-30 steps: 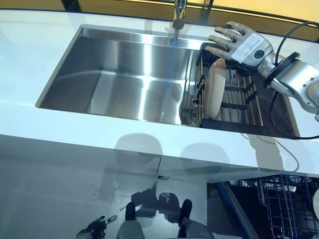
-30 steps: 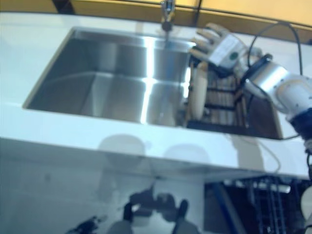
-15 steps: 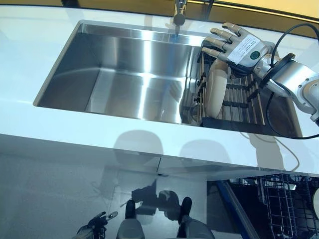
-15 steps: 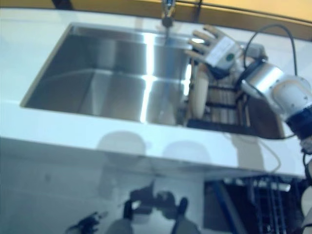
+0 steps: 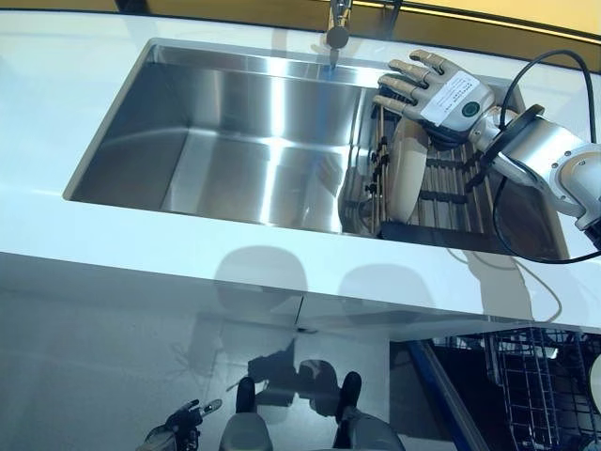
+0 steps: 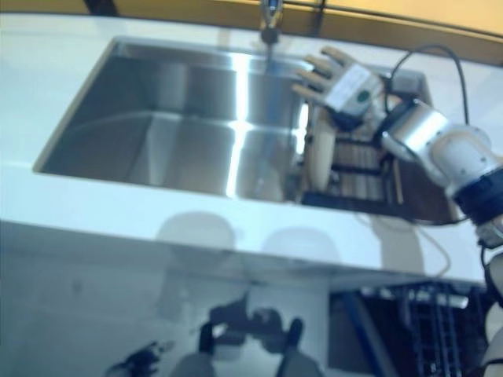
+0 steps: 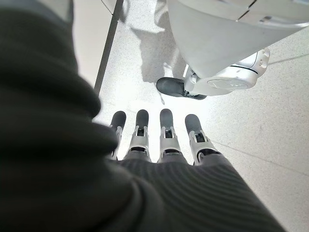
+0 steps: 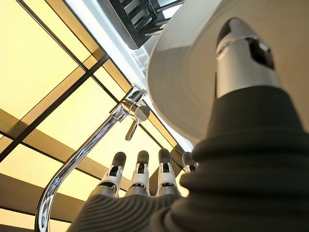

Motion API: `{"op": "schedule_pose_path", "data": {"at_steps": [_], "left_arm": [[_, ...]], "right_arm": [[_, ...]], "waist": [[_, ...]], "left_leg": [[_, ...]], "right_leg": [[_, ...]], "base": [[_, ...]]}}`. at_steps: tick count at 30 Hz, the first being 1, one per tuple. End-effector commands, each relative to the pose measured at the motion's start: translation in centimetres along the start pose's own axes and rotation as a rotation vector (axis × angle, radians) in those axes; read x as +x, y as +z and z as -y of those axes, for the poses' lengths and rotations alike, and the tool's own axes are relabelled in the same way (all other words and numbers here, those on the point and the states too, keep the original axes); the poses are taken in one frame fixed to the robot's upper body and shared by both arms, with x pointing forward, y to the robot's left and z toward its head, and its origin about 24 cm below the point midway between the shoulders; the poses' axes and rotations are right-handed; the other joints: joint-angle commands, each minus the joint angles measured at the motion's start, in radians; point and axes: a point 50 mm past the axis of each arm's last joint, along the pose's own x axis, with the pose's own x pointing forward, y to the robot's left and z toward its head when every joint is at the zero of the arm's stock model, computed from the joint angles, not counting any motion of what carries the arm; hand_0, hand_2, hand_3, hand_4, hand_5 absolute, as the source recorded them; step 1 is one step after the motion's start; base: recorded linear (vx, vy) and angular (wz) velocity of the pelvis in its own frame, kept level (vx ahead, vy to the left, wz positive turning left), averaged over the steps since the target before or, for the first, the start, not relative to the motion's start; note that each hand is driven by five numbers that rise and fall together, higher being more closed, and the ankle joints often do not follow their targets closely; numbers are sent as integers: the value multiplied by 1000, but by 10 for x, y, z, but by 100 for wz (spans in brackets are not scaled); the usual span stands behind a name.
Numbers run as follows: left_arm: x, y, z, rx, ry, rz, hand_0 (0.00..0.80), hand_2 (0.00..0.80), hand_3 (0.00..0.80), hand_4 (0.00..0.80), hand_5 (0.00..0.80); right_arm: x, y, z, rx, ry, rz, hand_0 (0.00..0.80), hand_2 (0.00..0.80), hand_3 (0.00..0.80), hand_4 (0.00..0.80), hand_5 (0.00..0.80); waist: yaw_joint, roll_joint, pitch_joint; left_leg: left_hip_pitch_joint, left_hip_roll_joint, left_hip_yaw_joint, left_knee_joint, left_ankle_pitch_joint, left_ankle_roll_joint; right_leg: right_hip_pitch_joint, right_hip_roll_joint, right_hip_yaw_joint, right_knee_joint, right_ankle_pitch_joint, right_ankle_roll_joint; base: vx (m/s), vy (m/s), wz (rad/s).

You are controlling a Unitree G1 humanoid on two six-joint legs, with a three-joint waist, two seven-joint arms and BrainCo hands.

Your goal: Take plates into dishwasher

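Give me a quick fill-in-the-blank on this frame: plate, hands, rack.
1. The plate stands on edge in the ____ at the sink's right end.
2. The right hand is above the plate with its fingers ____.
3. The left hand hangs low over the ____, holding nothing.
4. The tap stands at the sink's ____ edge.

Missing words: rack; straight; floor; far

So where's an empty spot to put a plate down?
The big sink basin, left of the drying rack, is bare, and so is the white counter in front of it. The rack's left end is crowded: a plate stands there under the open right hand.
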Motion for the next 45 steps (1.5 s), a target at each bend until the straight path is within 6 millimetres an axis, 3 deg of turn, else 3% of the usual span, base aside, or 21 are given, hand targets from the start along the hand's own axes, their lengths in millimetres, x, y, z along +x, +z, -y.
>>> {"op": "schedule_pose_path", "data": {"at_steps": [1,10,11,12,13,32,39,45], "left_arm": [[2,11,-2,28,-1,15,0,0,0,0,0],[1,9,-2,31,-13,20,0,0,0,0,0],[1,9,-2,31,-14,20,0,0,0,0,0],[1,9,-3,30,-15,21,0,0,0,0,0],[1,9,-3,31,-16,21,0,0,0,0,0],[-3,1,-10,41,-13,7,0,0,0,0,0],[-3,-5,-10,50,-1,-12,0,0,0,0,0],[-3,-11,-10,68,7,-43,0,0,0,0,0]], "right_arm": [[4,-10,7,0,-26,-33,0,0,0,0,0],[1,-2,-3,-10,51,19,0,0,0,0,0],[0,-1,-4,-13,64,29,232,232,232,232,232],[0,1,-6,-20,83,43,562,562,562,562,562],[0,2,-7,-22,93,52,800,800,800,800,800],[-7,-6,-11,-72,119,84,800,800,800,800,800],[-17,-44,0,-74,78,-116,800,800,800,800,800],[-41,-89,11,51,53,-411,800,800,800,800,800]], "waist": [[22,-41,-5],[27,-32,-2],[26,-31,-2],[27,-31,-1],[28,-30,-2],[26,-36,-33],[4,-58,-77],[-38,-77,-129]], "left_leg": [[-68,-18,4,-15,66,29],[-73,-21,2,-15,68,29],[-72,-21,3,-15,68,29],[-72,-21,4,-15,69,29],[-73,-21,3,-15,70,30],[-55,-17,11,-15,68,27],[-15,-8,35,-15,51,26],[50,8,84,-15,24,29]], "right_leg": [[59,-41,9,-1,-49,66],[55,-44,4,-1,-47,68],[55,-45,4,-1,-47,68],[56,-46,2,-1,-46,69],[56,-46,2,-1,-46,69],[72,-45,-1,-1,-50,72],[93,-36,15,-1,-57,75],[117,-23,57,-1,-66,77]], "base": [[0,0,0],[0,0,0],[0,0,0],[0,0,0],[0,0,0],[0,0,0],[19,5,-1],[64,25,-18]]}}
